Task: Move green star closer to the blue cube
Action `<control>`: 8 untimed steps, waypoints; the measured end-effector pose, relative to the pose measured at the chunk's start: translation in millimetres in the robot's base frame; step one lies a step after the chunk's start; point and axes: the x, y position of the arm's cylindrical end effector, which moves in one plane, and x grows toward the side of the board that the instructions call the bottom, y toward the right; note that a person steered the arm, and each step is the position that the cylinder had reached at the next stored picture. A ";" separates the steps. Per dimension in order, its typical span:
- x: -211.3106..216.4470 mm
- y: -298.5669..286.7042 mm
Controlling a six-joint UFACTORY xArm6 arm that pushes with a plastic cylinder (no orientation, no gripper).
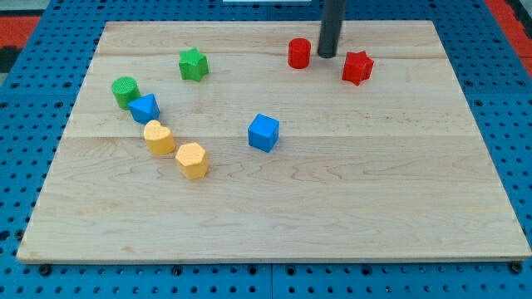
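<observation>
The green star [193, 64] lies on the wooden board at the view's upper left. The blue cube [263, 132] sits near the board's middle, below and to the right of the star, well apart from it. My tip [327, 56] is at the view's top, between a red cylinder [299, 53] and a red star [357, 67], far to the right of the green star and touching neither block that I can tell.
A green cylinder [125, 91] and a second, smaller blue block [145, 108] sit together at the left. A yellow heart-like block [158, 137] and a yellow hexagonal block [192, 159] lie below them. The wooden board [374, 191] rests on a blue pegboard.
</observation>
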 end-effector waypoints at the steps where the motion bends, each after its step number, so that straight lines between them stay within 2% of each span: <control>1: 0.0 -63.0; 2: -23.0 -82.1; 3: -53.6 -138.0; 4: -20.8 -163.5; 5: 15.1 -149.0; 6: 24.5 -158.9; 7: -19.0 -175.4; 8: -26.0 -222.0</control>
